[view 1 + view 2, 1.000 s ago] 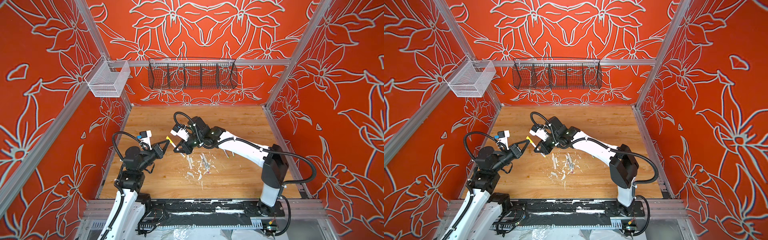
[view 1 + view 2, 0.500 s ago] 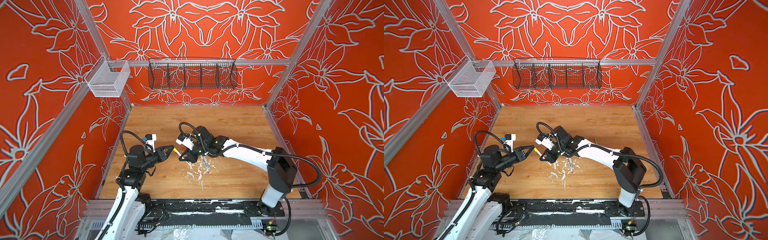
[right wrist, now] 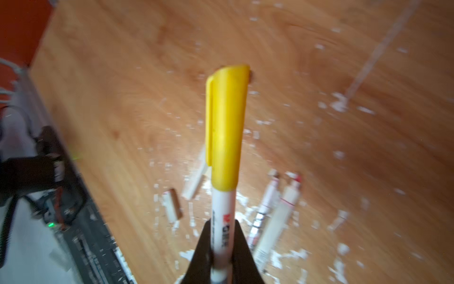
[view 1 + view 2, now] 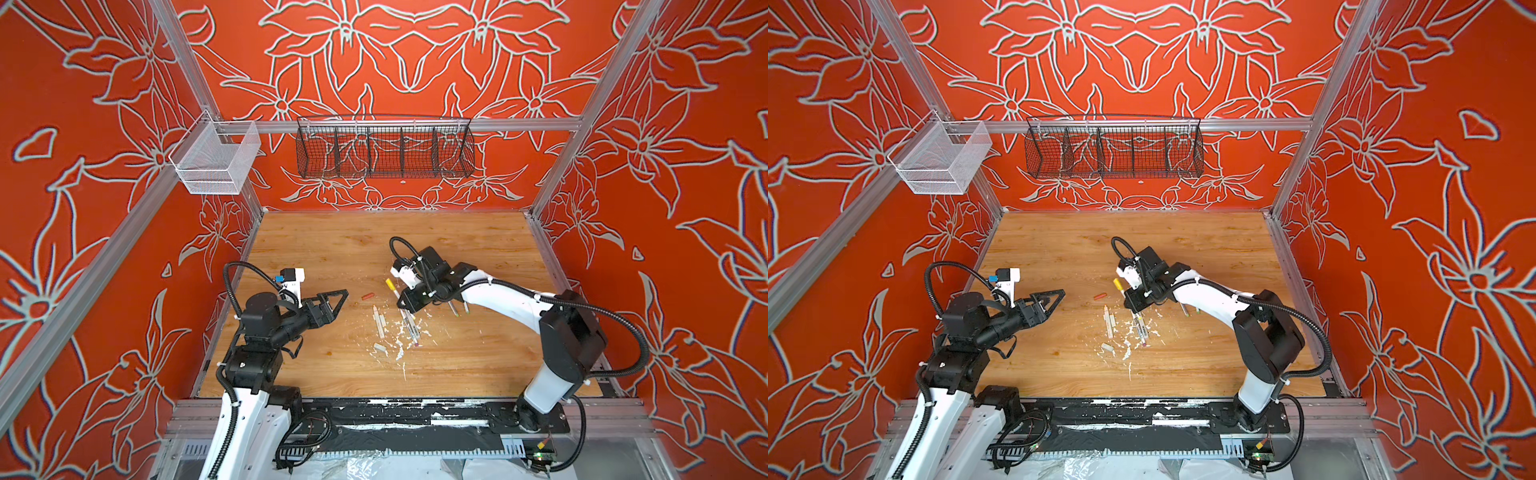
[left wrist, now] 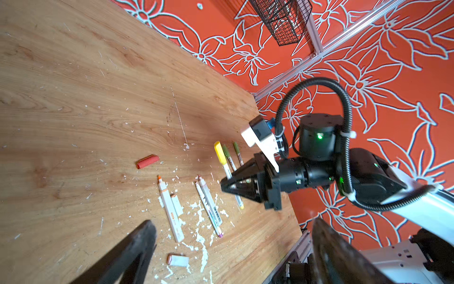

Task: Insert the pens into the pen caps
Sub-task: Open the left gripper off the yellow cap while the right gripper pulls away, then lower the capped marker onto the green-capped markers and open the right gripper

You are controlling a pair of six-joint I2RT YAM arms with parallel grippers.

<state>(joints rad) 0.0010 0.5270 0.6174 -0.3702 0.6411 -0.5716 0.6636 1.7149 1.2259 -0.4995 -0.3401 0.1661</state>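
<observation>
Your left gripper [image 5: 233, 222] has sprung wide open, empty, and drawn back; your right gripper [image 3: 222, 227] stays clamped on the yellow-capped pen [image 3: 224, 204].

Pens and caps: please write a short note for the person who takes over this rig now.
Left claw: open, empty.
Right claw: shut on a pen that wears its yellow cap.
Done: that pen; two green-capped pens lie by the right arm.
On the table: orange-red cap, orange-tipped pen, two bare pens side by side, a pale cap.
Left: probably set the held pen down, then cap the bare ones.
</observation>
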